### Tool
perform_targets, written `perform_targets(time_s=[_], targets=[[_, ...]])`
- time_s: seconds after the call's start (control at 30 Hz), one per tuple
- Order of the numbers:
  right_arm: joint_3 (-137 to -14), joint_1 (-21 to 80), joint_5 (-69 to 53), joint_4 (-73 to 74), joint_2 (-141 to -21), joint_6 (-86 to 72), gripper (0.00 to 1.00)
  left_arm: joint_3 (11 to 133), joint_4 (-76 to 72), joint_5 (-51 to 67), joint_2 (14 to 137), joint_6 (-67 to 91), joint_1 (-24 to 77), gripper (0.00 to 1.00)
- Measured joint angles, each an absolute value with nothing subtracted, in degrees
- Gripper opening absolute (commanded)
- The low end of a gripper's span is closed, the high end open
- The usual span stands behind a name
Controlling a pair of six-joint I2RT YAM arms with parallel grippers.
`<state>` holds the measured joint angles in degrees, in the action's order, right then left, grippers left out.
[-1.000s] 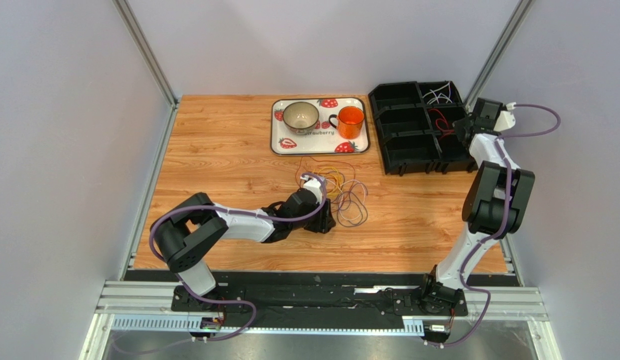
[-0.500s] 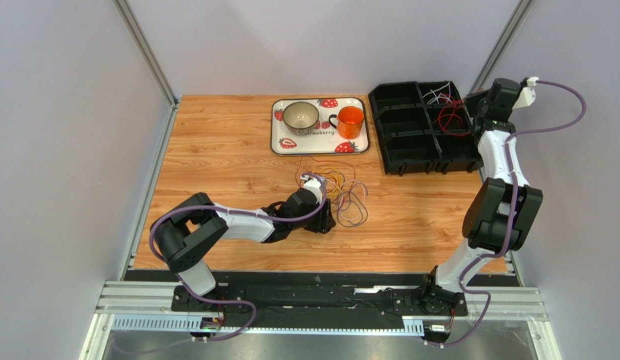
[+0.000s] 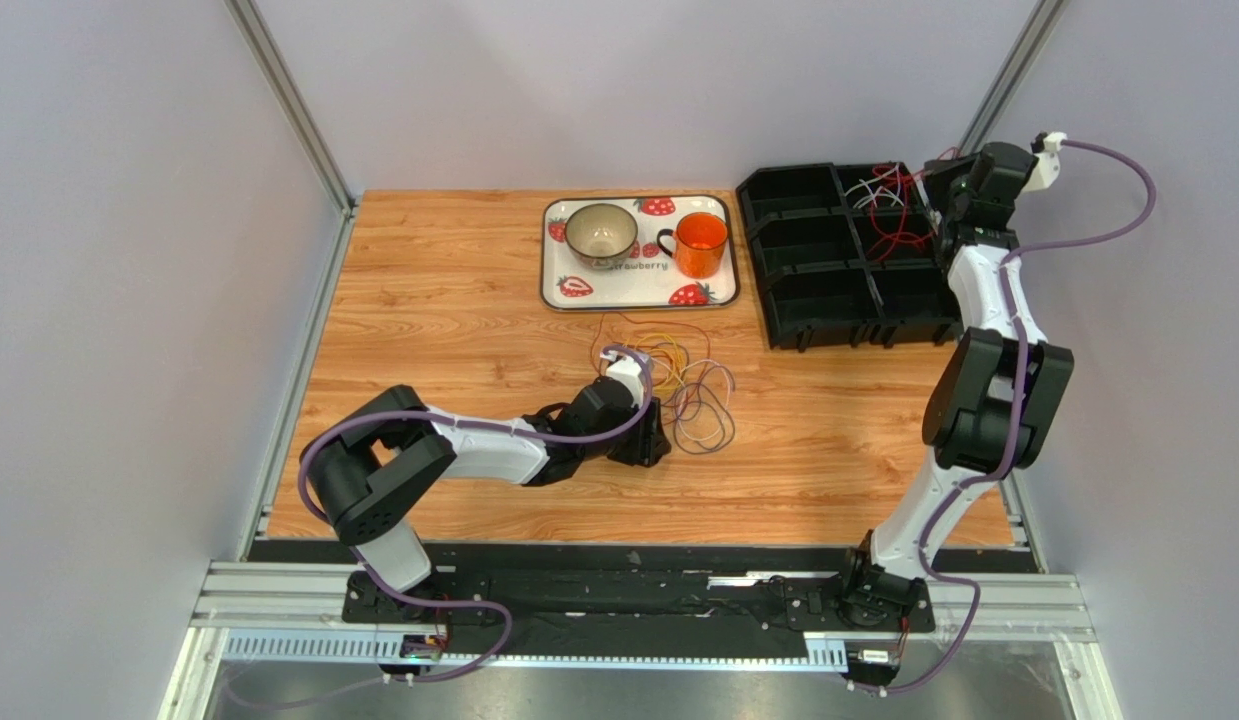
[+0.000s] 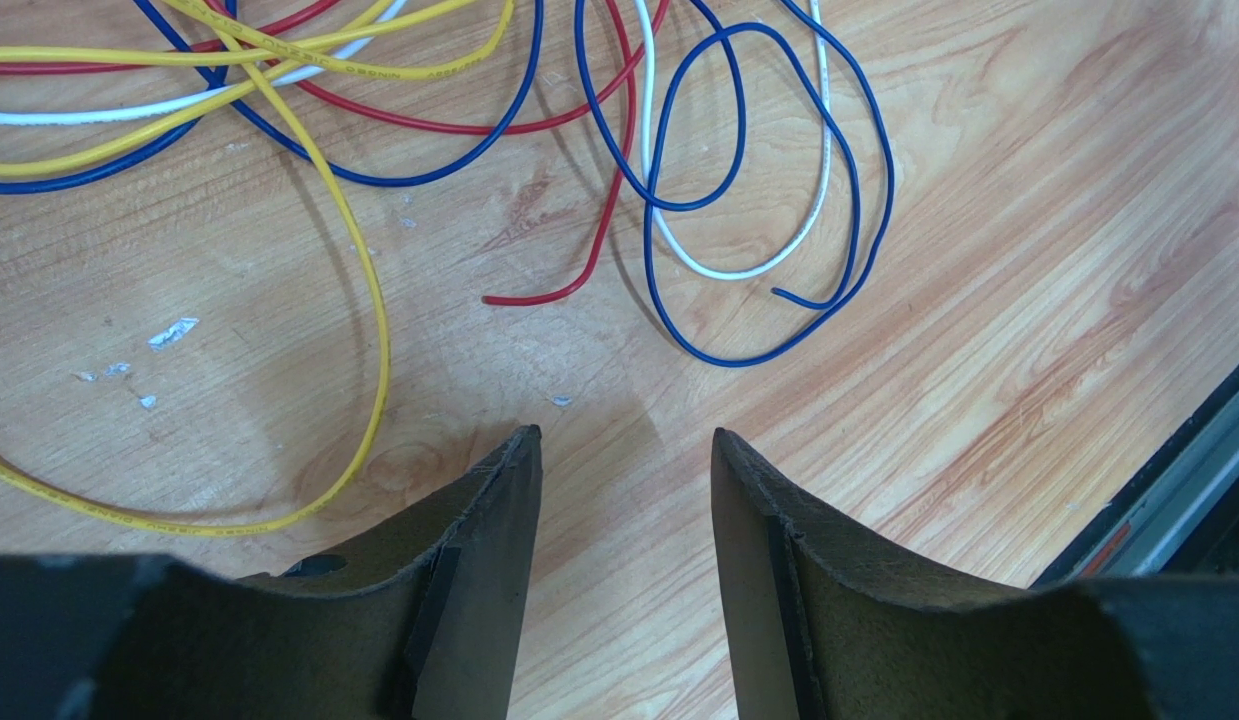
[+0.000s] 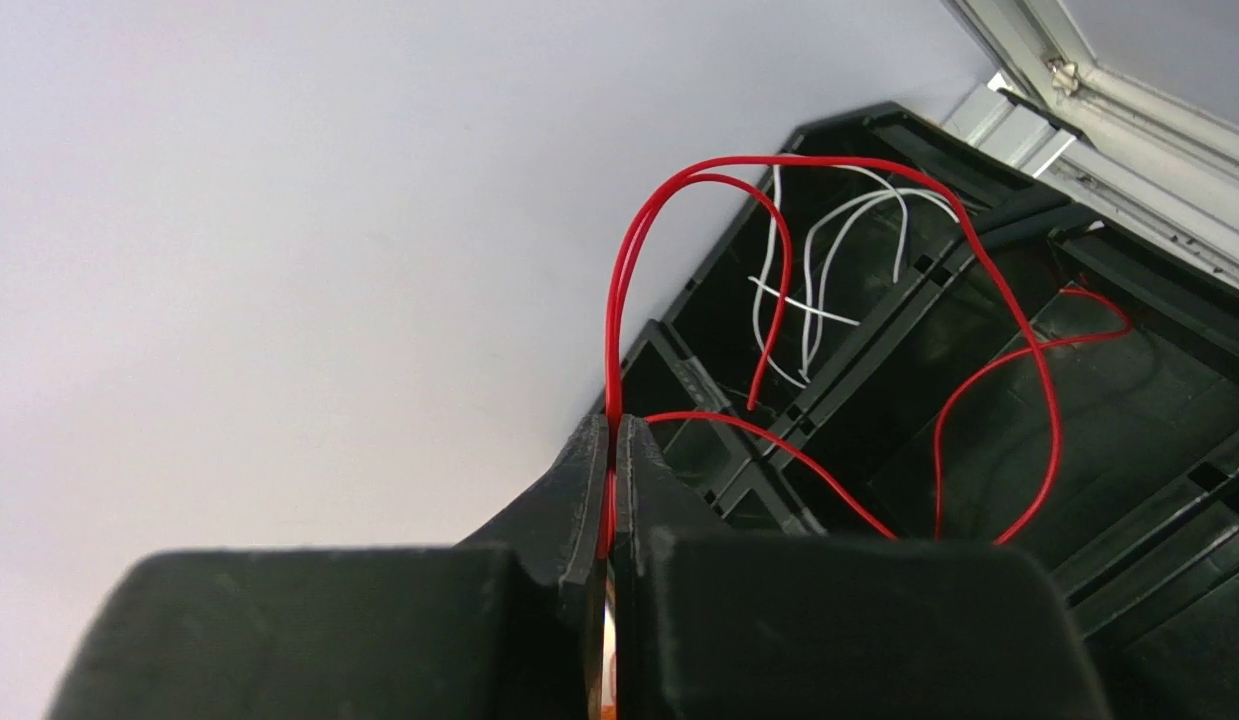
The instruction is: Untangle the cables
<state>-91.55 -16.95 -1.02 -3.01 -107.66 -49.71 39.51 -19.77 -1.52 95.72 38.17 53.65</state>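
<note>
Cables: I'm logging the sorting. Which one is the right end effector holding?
The red cable, pinched in the right end effector; the white cables lie loose in the black organizer bin.

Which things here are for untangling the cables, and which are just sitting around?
For the job:
tangled cables on the table
red cable pinched in the right gripper
black bin
open left gripper

Just sitting around:
strawberry tray
bowl
orange mug
</note>
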Motion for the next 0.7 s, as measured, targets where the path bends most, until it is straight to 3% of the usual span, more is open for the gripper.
perform_targets(time_s=[0.27,0.7], targets=[[-91.7,-16.9,-1.5,-5.0,-113.1,-49.7,0.0,40.1,-19.0,-1.5,95.9,38.2,53.6,0.54],[-82.7,-17.6,-3.6,-20.6,-114.4,-50.8,0.0,41.0,-18.8,-1.5,96.7,38.0,53.6,0.54]])
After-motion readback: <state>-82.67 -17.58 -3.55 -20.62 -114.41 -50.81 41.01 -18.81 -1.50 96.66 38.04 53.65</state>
